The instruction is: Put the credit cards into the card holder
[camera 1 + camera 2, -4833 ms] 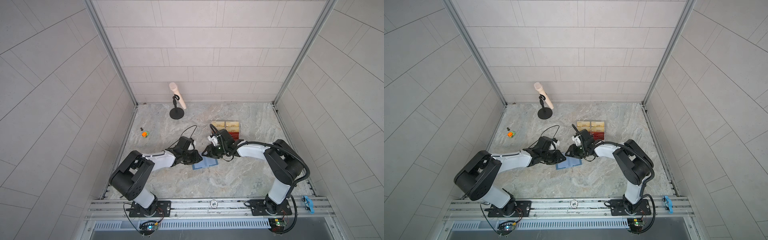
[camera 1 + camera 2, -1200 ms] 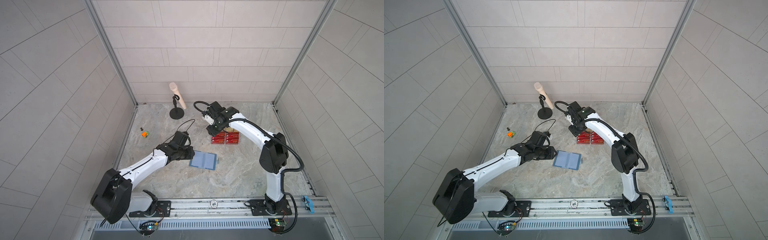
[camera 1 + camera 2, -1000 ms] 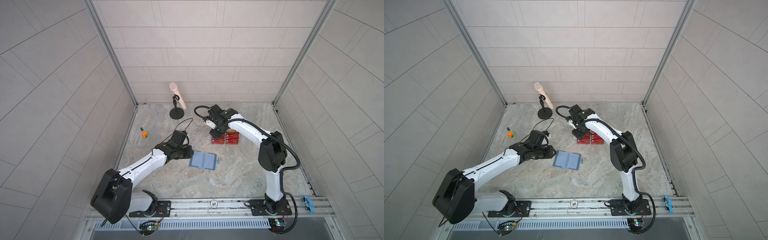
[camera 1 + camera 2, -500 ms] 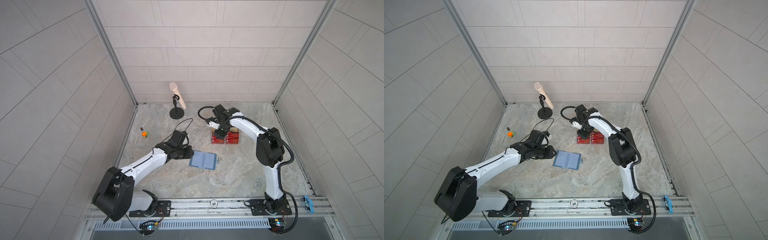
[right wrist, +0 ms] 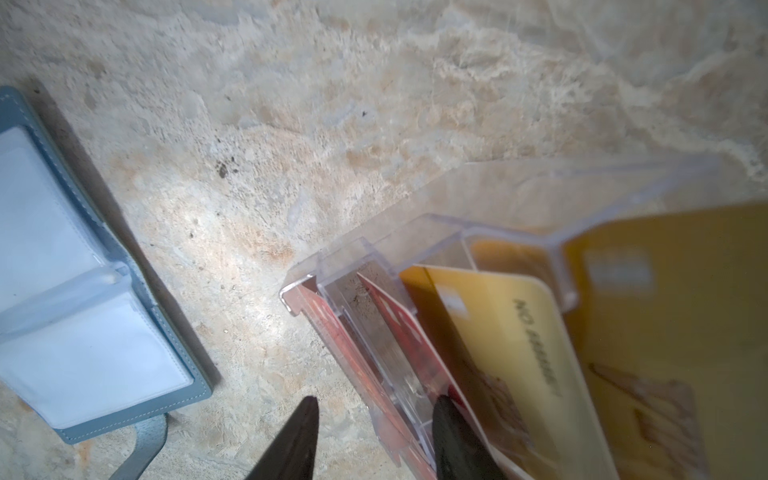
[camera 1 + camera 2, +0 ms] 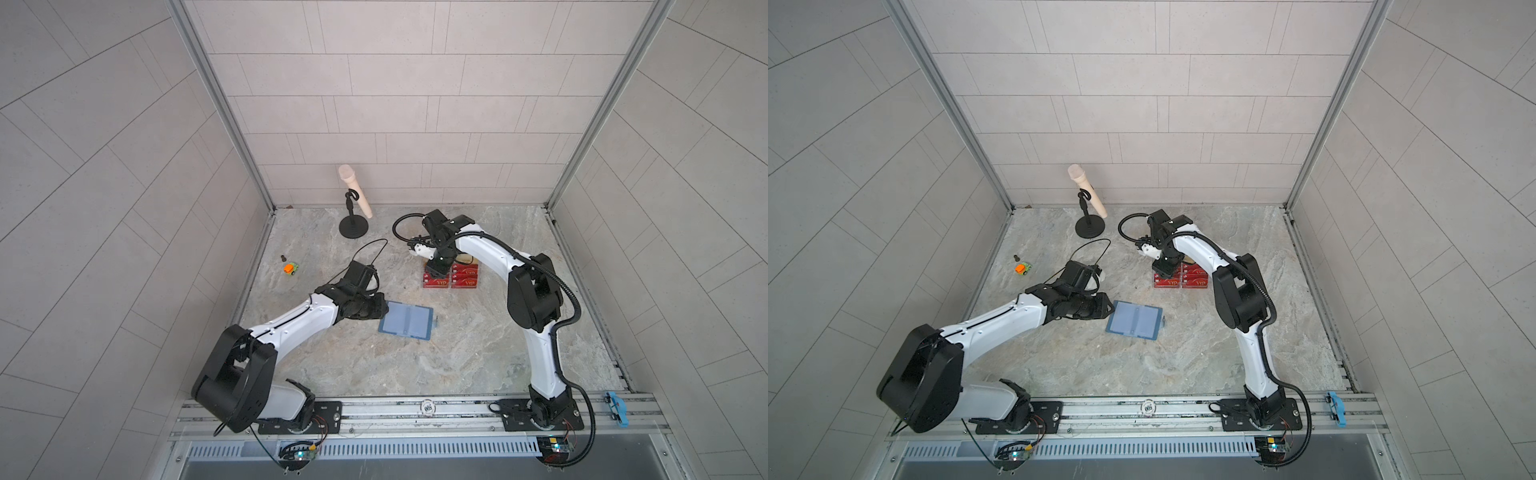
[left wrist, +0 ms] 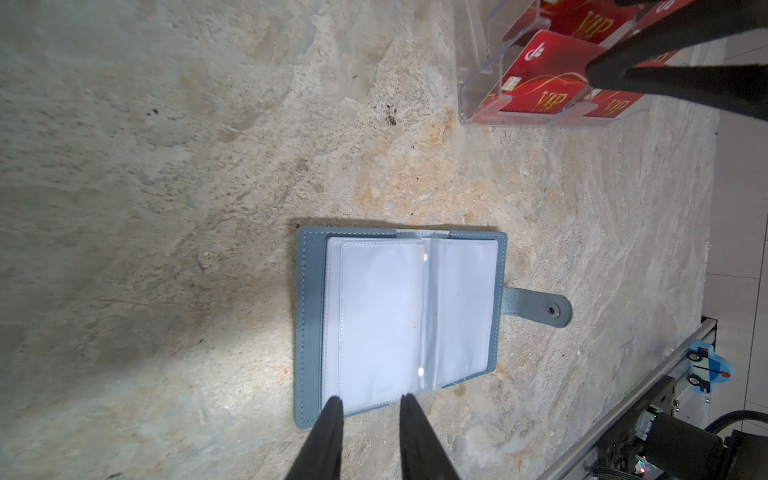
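— How far along?

— Barely begun, judging by the layout. Slate-blue book-style leatherette card holder (image 6: 406,321) open flat on the grey marbled bench (image 6: 457,365), clear sleeves empty. Small red plastic "VIP" credit cards (image 6: 451,279) all standing in the clear acrylic tiered stand (image 7: 473,104), well apart from the holder. Every card left to move.

— And the grip?

— For the left hand (image 7: 369,405): partly open, tips at the holder's near edge, nothing gripped; contact impossible to tell. For the right hand (image 5: 376,413): open, straddling the stand's front tiers and the red cards there, clamped on none.

— Anything only one view gives?

— From the right wrist: pale gold cards (image 5: 511,332) behind the red ones, hardly visible from above. From the left wrist: bare sleeves and the snap tab strap (image 7: 540,309). From both top views: whole layout, holder just beside the left hand, stand under the right.
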